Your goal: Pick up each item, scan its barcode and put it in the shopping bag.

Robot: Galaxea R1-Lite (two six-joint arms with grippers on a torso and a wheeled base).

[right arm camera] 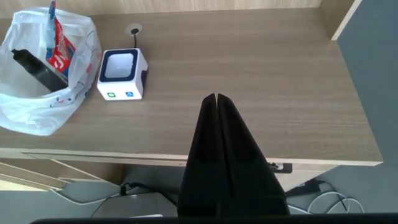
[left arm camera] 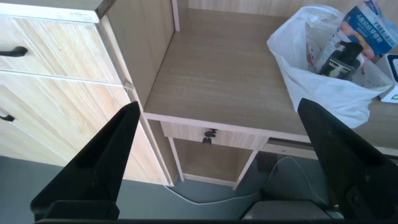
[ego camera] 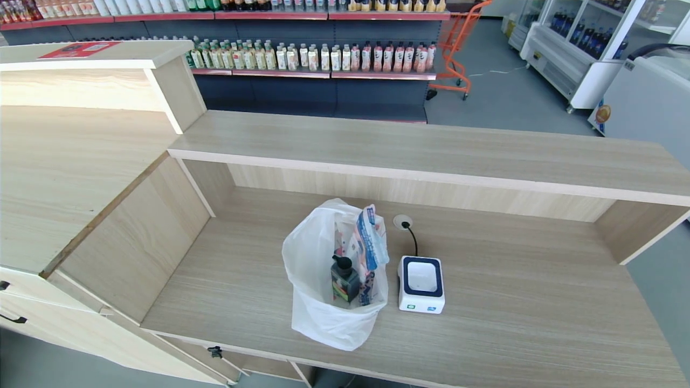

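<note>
**Loaded bag near the counter's front edge could tip or be snagged**

Head view: the shopping bag (ego camera: 323,280) stands on the counter (ego camera: 539,302), just beside the scanner (ego camera: 421,283). It holds a dark pump bottle (ego camera: 344,280) and a tall snack packet (ego camera: 371,242) that leans over the rim toward the scanner. The film is limp and the load is tall, so a nudge could likely topple it or spill the packet.

Left wrist view: the left gripper (left arm camera: 217,106) hangs off the counter's front with its fingers wide apart. The bag's belly lies close to the front edge, so a careless sweep inward could drag it off.

Right wrist view: the right gripper (right arm camera: 215,96) has its fingers pressed together, holding nothing. Closed like that, it could push a thing but not grasp it.
</note>
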